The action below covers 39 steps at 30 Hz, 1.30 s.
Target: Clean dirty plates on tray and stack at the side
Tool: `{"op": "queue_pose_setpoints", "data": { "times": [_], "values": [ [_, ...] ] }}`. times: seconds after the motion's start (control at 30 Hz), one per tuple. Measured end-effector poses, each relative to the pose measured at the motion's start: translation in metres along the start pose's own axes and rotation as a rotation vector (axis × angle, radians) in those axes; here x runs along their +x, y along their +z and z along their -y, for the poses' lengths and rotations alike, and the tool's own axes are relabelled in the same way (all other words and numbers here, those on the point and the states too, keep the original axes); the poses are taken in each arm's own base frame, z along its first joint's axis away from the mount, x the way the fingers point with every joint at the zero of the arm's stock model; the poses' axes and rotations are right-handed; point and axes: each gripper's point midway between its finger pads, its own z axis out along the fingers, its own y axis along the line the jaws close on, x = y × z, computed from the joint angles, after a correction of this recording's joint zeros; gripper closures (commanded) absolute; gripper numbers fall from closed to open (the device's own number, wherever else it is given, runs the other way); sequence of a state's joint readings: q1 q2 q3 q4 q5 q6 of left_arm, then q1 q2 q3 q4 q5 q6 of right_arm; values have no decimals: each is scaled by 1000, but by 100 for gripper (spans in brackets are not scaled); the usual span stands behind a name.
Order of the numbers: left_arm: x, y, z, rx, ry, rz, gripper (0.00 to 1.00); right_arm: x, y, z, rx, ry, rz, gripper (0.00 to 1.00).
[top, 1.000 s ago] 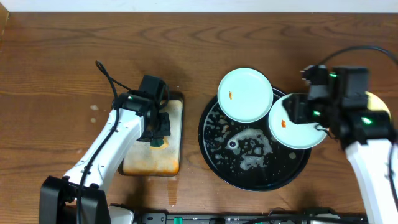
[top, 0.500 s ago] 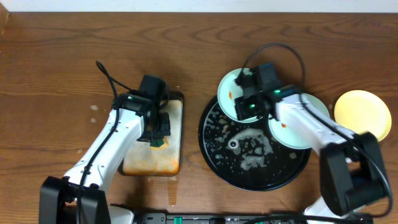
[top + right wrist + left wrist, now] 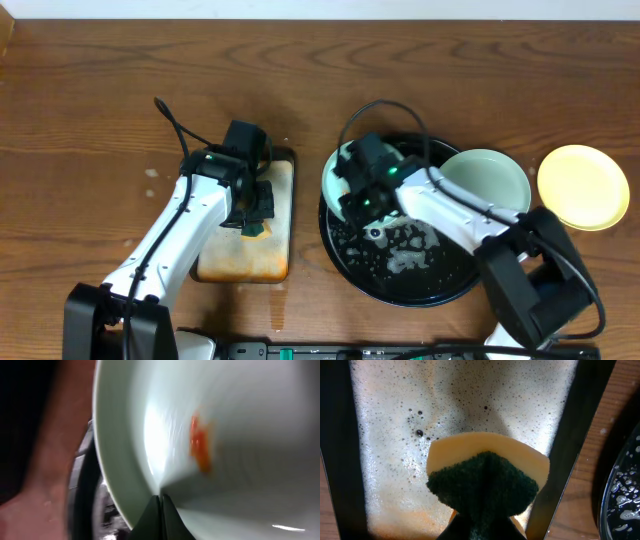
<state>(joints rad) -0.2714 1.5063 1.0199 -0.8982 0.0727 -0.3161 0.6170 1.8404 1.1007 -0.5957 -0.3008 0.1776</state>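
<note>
My right gripper [image 3: 357, 192] is shut on nothing, its fingertips against the inside of a pale mint-blue plate [image 3: 332, 178] at the left edge of the round black tray [image 3: 420, 296]. The right wrist view shows the closed fingers [image 3: 161, 510] pressing on that tilted plate [image 3: 240, 435], which has an orange smear [image 3: 200, 447]. A second mint-blue plate [image 3: 487, 180] rests on the tray's right side. The pale yellow plate [image 3: 583, 187] lies on the table to the right of the tray. My left gripper [image 3: 255, 212] is shut on a green and yellow sponge [image 3: 487, 482] over the stained metal tray.
The rectangular orange-stained metal tray [image 3: 230, 262] with foamy water [image 3: 390, 435] lies left of the black tray. The black tray's floor holds soapy puddles [image 3: 405, 240]. Cables [image 3: 400, 108] [image 3: 170, 118] arc over the right arm and trail behind the left arm.
My right arm swung from the tray's right side to its left and pushed the left mint-blue plate leftward. The yellow plate came into view. The left arm stayed still.
</note>
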Motion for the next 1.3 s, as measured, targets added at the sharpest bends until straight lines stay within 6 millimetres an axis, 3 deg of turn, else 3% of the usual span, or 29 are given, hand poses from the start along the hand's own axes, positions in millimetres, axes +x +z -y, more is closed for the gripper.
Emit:
{"op": "queue_pose_setpoints", "data": {
  "times": [0.2, 0.37, 0.5, 0.57, 0.73, 1.03, 1.3],
  "values": [
    [2, 0, -1, -4, -1, -9, 89, 6, -19, -12, -16, 72, 3, 92],
    [2, 0, -1, -4, 0, -9, 89, -13, -62, -13, 18, 76, 148, 71],
    [2, 0, -1, -4, -1, -9, 89, -30, -97, 8, 83, 96, 276, 67],
    [2, 0, -1, -4, 0, -9, 89, -32, -102, 21, 111, 116, 289, 61],
    [2, 0, -1, -3, 0, -8, 89, -44, -100, 59, 160, 79, 305, 63],
    [1, 0, 0, -1, 0, -2, 89, -71, -58, 74, 139, -345, 308, 66],
    [1, 0, 0, -1, 0, -2, 89, -84, -46, 103, 290, -458, 302, 60]
  ]
}}
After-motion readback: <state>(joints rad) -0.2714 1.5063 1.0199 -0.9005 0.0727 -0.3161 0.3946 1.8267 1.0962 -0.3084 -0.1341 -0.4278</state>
